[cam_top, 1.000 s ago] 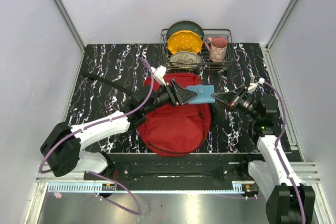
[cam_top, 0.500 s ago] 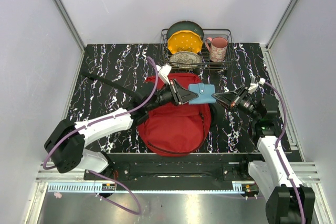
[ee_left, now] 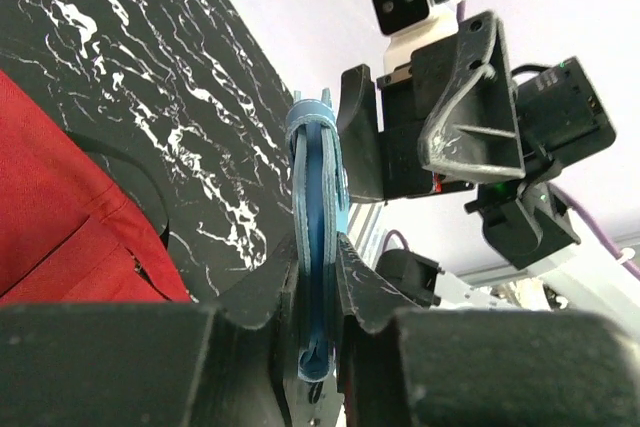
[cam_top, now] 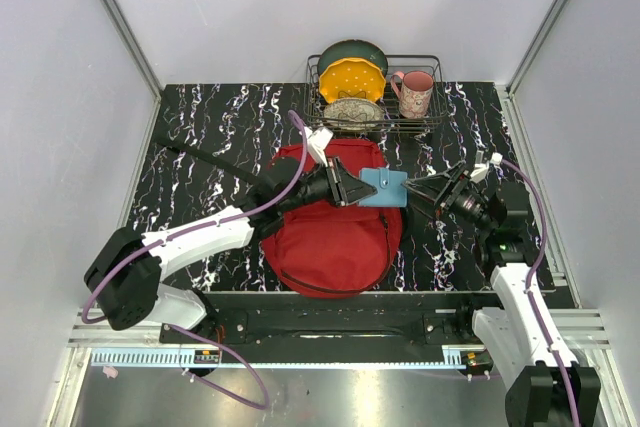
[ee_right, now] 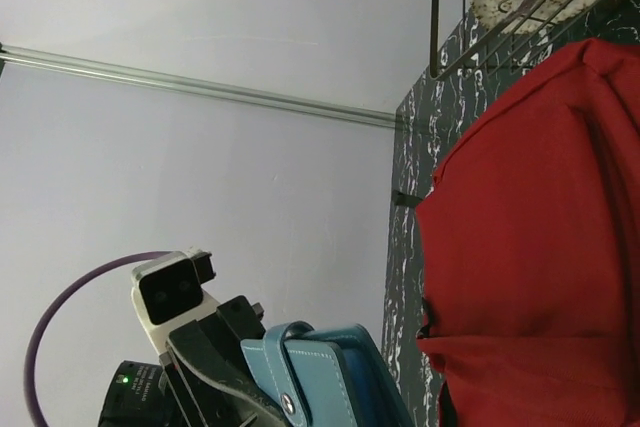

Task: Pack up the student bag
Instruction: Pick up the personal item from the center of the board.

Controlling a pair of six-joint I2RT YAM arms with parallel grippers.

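The student bag [cam_top: 330,237] is a large red backpack lying flat in the middle of the black marbled table. It also shows in the left wrist view [ee_left: 60,217] and in the right wrist view [ee_right: 540,247]. A blue leather wallet [cam_top: 387,188] with a snap strap hangs above the bag's far right corner. My left gripper [cam_top: 352,187] is shut on its left end. In the left wrist view the wallet [ee_left: 318,207] stands edge-on, pinched in the gripper [ee_left: 320,247]. My right gripper [cam_top: 424,193] stands open just right of the wallet [ee_right: 340,377], apart from it.
A wire dish rack [cam_top: 428,65] at the back of the table holds a green plate [cam_top: 352,51], a yellow plate [cam_top: 351,78], a speckled plate [cam_top: 352,112] and a pink mug [cam_top: 414,93]. White walls with metal posts close in both sides.
My left gripper has shut on the wallet's left end. My right gripper, shut on the right end before, has opened and let go. The wallet has tipped slightly.
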